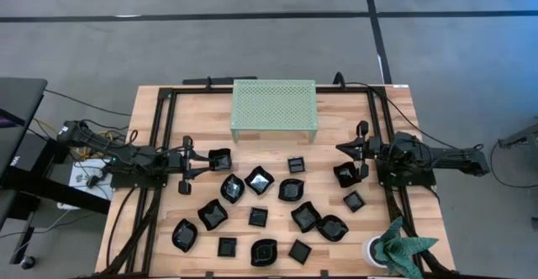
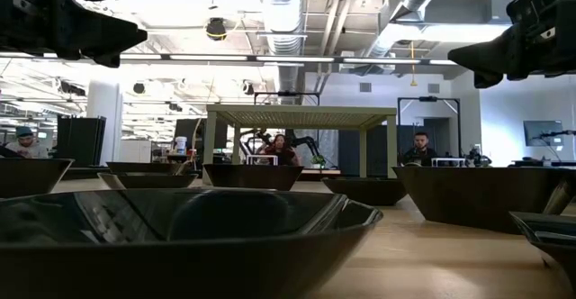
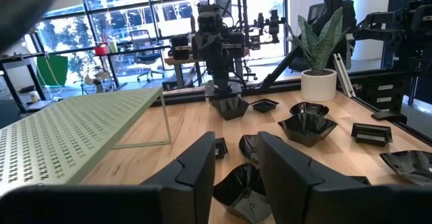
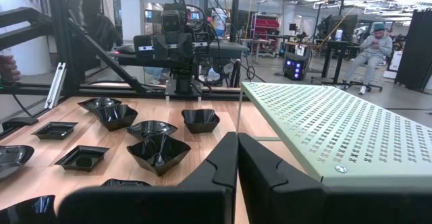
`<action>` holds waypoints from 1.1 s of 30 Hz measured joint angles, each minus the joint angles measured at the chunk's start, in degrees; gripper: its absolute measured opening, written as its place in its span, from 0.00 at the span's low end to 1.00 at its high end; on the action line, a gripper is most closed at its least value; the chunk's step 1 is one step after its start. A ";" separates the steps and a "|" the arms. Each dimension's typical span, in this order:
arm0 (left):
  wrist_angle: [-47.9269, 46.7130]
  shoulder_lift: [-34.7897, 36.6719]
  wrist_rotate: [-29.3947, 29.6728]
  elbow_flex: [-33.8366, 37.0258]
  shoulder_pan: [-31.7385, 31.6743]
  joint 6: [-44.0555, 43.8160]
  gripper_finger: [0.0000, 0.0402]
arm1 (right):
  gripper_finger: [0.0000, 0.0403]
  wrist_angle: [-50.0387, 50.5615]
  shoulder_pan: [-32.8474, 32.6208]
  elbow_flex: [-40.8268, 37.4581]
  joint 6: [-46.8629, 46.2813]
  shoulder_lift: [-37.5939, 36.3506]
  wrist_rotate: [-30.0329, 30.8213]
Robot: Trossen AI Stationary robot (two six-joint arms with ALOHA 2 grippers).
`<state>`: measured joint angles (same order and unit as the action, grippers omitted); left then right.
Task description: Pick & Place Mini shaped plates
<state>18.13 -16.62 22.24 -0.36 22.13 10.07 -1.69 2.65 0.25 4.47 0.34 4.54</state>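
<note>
Several mini shaped plates point(image 1: 258, 180), small glossy black dishes of square, round and wavy outlines, lie flat on the near half of the wooden table. My left gripper point(image 1: 202, 163) is held level above the table at its left side, pointing right. It is open point(image 3: 236, 166) with nothing between its fingers, and a wavy plate point(image 1: 220, 159) sits just ahead of and below it. At the right side my right gripper point(image 1: 340, 150) points left, shut point(image 4: 237, 160) on nothing. Another plate point(image 1: 347, 175) lies beside it.
A pale green perforated rack point(image 1: 274, 107) stands on legs at the table's far middle point(image 2: 301, 117). At the near right corner is a potted plant in a white pot point(image 1: 402, 247). A black frame point(image 1: 160, 144) runs along the table's edges. People sit in the room beyond.
</note>
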 joint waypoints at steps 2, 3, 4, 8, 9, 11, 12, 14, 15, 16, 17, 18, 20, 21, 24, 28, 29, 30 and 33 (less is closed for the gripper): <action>0.00 0.00 0.00 0.00 0.00 -0.02 0.28 | 0.01 0.00 -0.02 0.00 0.00 0.00 0.00; -0.02 0.00 0.00 0.01 0.00 -0.02 0.28 | 0.01 0.00 0.00 0.00 0.00 0.00 0.02; -0.01 0.01 0.00 0.00 0.00 -0.01 0.28 | 0.01 0.00 -0.01 0.00 -0.01 0.00 0.02; -0.02 0.00 0.01 0.00 0.00 -0.01 0.28 | 0.01 0.00 -0.02 0.00 0.00 0.00 0.00; 0.00 0.02 0.00 0.00 0.00 0.00 0.28 | 0.01 0.02 -0.02 0.00 0.00 0.00 0.02; 0.00 0.02 0.00 0.00 0.00 0.00 0.28 | 0.01 -0.11 0.00 0.00 0.00 0.00 0.02; 0.00 0.00 0.00 0.02 0.00 0.01 0.28 | 0.01 -0.62 0.00 0.00 0.00 0.02 0.19; 0.39 0.00 0.00 0.00 0.00 0.44 0.28 | 0.01 -1.91 0.16 0.00 -0.01 0.00 0.87; 0.44 0.02 0.00 0.02 0.00 0.32 0.28 | 0.01 -1.98 0.15 0.00 0.00 0.00 0.98; 0.44 0.02 0.00 0.01 0.00 -0.11 0.28 | 0.01 -1.88 0.13 0.00 0.00 0.02 0.96; 0.42 0.02 0.00 0.02 0.00 -0.24 0.28 | 0.01 -1.76 0.13 0.00 0.00 0.02 0.98; 0.47 0.02 0.00 0.00 0.00 -0.26 0.28 | 0.01 -1.73 0.13 0.00 0.02 0.02 0.95; 0.99 0.02 0.01 0.02 0.00 -0.19 0.28 | 0.01 -1.60 0.13 0.00 0.02 0.02 0.94; 1.32 0.02 0.06 0.00 -0.01 0.40 0.28 | 0.01 -1.57 0.13 0.00 0.02 0.02 0.94; 1.64 0.02 0.24 0.02 -0.04 1.22 0.28 | 0.01 -1.55 0.13 0.00 0.11 0.02 0.94; 1.66 0.02 0.24 0.00 -0.02 -0.50 0.28 | 0.01 -1.55 0.13 0.00 0.06 0.02 0.94; 1.69 0.02 0.26 0.02 -0.02 -1.38 0.28 | 0.01 -1.57 0.13 0.00 -0.38 0.02 0.90; 1.78 0.02 0.25 0.01 -0.02 -2.15 0.28 | 0.01 -1.55 0.02 0.00 -1.82 0.02 0.64; 4.65 -0.04 0.31 -0.01 -0.04 -3.04 0.28 | 0.01 -4.67 0.11 0.00 -4.82 0.02 1.66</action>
<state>22.78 -16.66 22.55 -0.37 22.09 7.02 -6.36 2.77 0.25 -0.35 0.36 6.20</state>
